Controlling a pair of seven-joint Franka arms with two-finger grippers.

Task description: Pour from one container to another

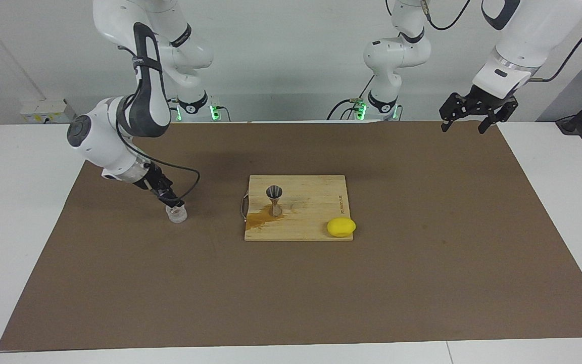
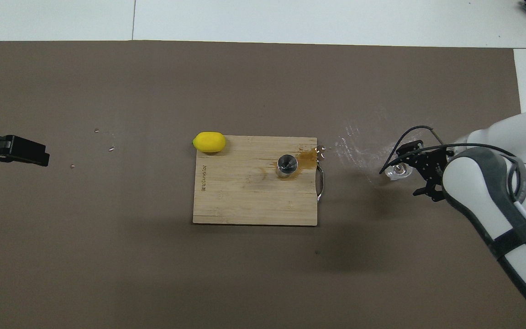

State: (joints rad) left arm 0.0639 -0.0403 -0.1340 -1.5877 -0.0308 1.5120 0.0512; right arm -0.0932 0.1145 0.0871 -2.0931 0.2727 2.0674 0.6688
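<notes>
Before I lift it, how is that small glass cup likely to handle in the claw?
The glass cup looks rigid, with thick clear walls, so probably heavy for its size and breakable if dropped. Wet streaks on the mat beside it and the brown spill at the jigger suggest its surface may be slippery. Short and squat, it seems unlikely to tip under the right claw.

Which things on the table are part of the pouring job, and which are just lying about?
Part of the job: glass cup on the brown mat, right gripper at its rim; metal jigger on the wooden board.

Lying about: lemon; left gripper waits.
</notes>
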